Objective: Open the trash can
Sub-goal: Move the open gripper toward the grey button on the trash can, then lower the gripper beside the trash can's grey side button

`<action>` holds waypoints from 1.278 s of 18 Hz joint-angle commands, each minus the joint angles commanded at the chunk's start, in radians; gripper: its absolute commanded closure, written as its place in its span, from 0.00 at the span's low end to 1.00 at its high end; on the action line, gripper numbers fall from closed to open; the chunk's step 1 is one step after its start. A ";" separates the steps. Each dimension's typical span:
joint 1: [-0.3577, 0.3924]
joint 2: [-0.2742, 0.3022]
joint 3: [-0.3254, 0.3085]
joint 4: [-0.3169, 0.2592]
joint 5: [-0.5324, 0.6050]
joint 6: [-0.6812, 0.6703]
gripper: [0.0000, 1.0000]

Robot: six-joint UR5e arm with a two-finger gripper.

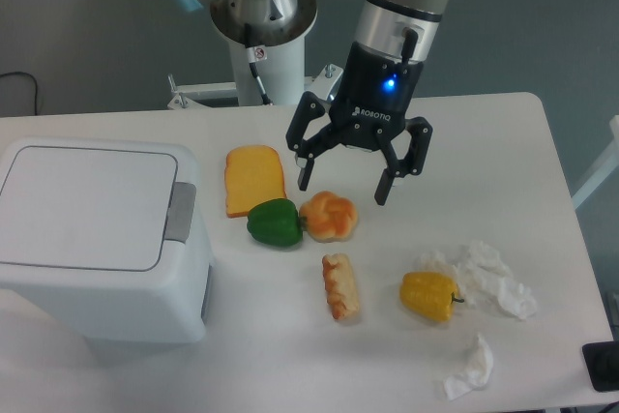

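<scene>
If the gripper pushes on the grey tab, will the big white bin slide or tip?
The large white boxy plastic trash can looks broad and low, so tipping seems unlikely. It may be light and slide on the smooth white table. The grey push tab probably yields first.
</scene>
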State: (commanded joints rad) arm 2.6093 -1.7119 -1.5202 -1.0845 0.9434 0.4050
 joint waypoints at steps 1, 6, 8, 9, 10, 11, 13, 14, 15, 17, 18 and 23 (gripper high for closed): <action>-0.003 -0.006 0.000 0.000 0.000 0.002 0.00; -0.032 -0.024 0.002 0.021 -0.023 -0.063 0.00; -0.037 -0.029 0.000 0.021 -0.025 -0.087 0.00; -0.043 -0.032 0.000 0.021 -0.025 -0.089 0.00; -0.049 -0.032 0.000 0.021 -0.025 -0.089 0.00; -0.057 -0.034 0.000 0.021 -0.026 -0.095 0.00; -0.064 -0.034 0.000 0.021 -0.026 -0.100 0.00; -0.072 -0.034 0.000 0.021 -0.026 -0.100 0.00; -0.078 -0.035 -0.003 0.020 -0.026 -0.101 0.00; -0.098 -0.035 -0.014 0.020 -0.028 -0.106 0.00; -0.109 -0.038 -0.017 0.020 -0.028 -0.116 0.00; -0.127 -0.041 -0.017 0.018 -0.031 -0.170 0.00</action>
State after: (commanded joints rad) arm 2.4820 -1.7533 -1.5370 -1.0661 0.9127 0.2347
